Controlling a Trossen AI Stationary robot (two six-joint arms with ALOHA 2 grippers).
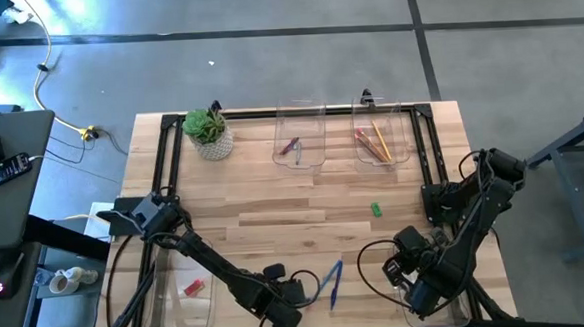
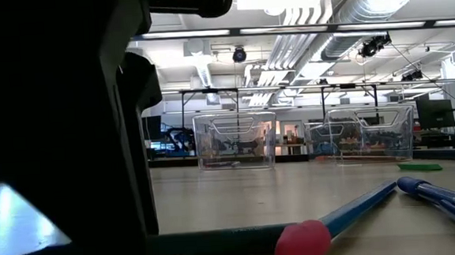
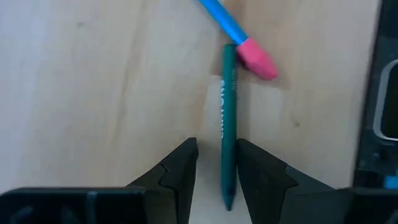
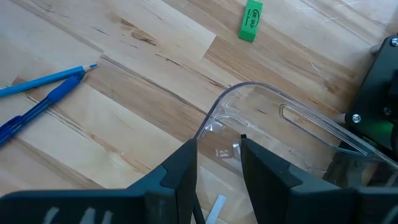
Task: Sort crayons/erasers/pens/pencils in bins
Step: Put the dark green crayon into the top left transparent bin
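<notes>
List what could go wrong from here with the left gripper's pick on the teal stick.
1. The left gripper straddles the teal stick near one end only, so it may pivot or slip when lifted.
2. The pink eraser and the light blue pencil lie against the stick's far end and may get dragged along.

A teal crayon (image 3: 227, 124), a pink eraser (image 3: 255, 59), a green eraser (image 4: 250, 20), and a blue pen (image 4: 38, 109).

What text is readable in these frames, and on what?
None reads clearly.
Green eraser: dark printed label, too blurred to read.
Teal crayon between the left gripper's open fingers: light lettering along its side, too blurred to read.
</notes>
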